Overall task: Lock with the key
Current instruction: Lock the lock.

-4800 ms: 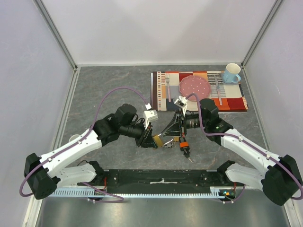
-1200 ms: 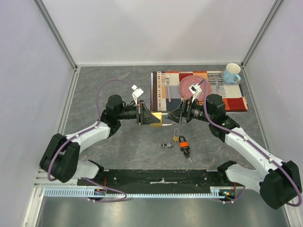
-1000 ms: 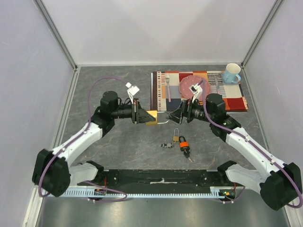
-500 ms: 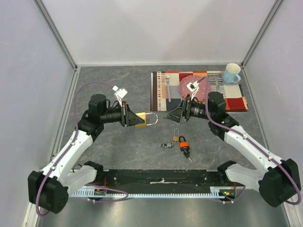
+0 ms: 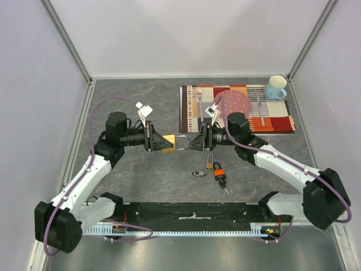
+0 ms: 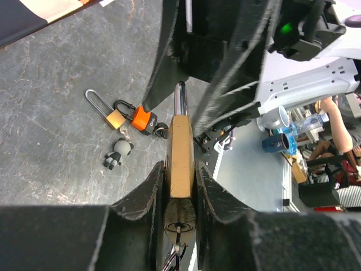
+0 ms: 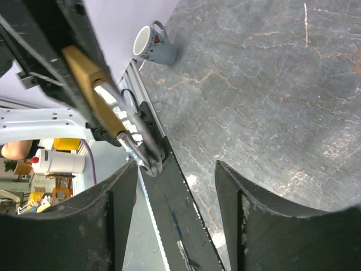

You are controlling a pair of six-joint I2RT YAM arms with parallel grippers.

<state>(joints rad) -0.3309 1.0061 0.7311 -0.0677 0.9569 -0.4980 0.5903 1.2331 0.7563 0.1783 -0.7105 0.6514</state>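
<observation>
A brass padlock [image 5: 167, 143] is held level above the table, with my left gripper [image 5: 159, 142] shut on its body. Its steel shackle [image 5: 183, 141] points right. In the left wrist view the padlock [image 6: 181, 141] sits between the two fingers. Its keyhole [image 6: 179, 224] faces the camera, and a thin metal piece, apparently the key, is in it. My right gripper [image 5: 194, 142] meets the shackle from the right and stands open. In the right wrist view the shackle tip [image 7: 144, 161] lies just inside the left finger [image 7: 115, 209], with a wide gap to the other one.
On the table below lie a small brass padlock [image 5: 209, 164], an orange padlock [image 5: 219, 170] and a grey figure keychain [image 5: 198, 173]. A striped placemat [image 5: 279, 119] at the back right carries a pink plate, cutlery and a blue mug [image 5: 276, 87]. A grey-blue mug [image 7: 155, 45] stands by the left rail.
My left arm carried the padlock to the left and stopped. The right gripper followed it to the left, reached the shackle tip and narrowed its jaws.
</observation>
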